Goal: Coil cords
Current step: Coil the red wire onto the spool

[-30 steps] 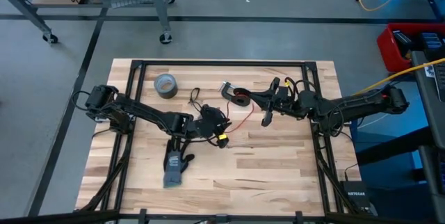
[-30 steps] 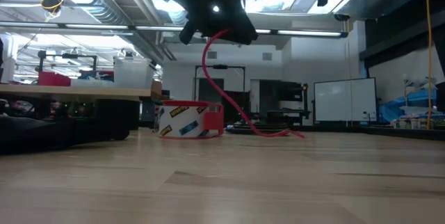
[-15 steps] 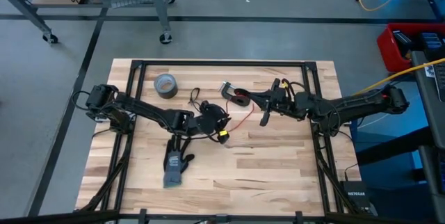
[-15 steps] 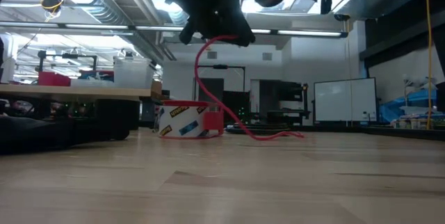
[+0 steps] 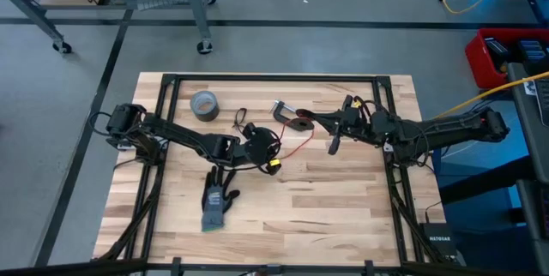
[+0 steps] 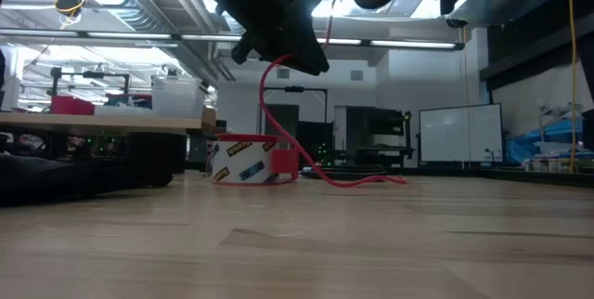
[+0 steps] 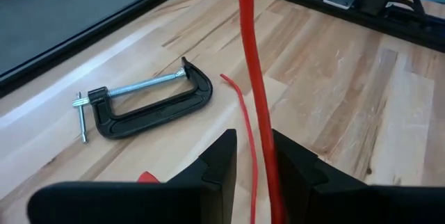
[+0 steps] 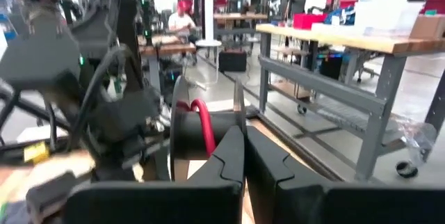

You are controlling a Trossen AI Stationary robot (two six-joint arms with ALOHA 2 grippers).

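Red cord [image 5: 296, 149]: a thin wire running across the table [image 5: 343, 216] between the two arms, one part lifted, the rest trailing on the wood. In the left wrist view the red cord passes straight between the jaws of the left gripper [image 7: 252, 156], which stand partly apart around it; whether they pinch the wire or merely straddle it cannot be told from here. The free end lies on the boards just ahead of these jaws, near a black C-clamp [image 7: 149, 102]. In the low view the lifted stretch rises from the table in a bowed arc to the dark gripper body above.

Right gripper [image 5: 334, 143]: jaws closed, hovering above the table, well apart from the left jaws. The right wrist view shows a red strand curving just beyond these jaws, apparently not between them.

Change over the last second: the right gripper has turned slightly, and the hanging arc of the red cord has bowed out further to one side. Judgement: the wire hangs slack, led over a spool that the right gripper holds; no coil has yet formed.

Black cord [image 5: 239, 120]: a small loop on the table behind the left jaws, untouched. A grey glove [image 5: 219, 204] lies nearer the table's front edge.
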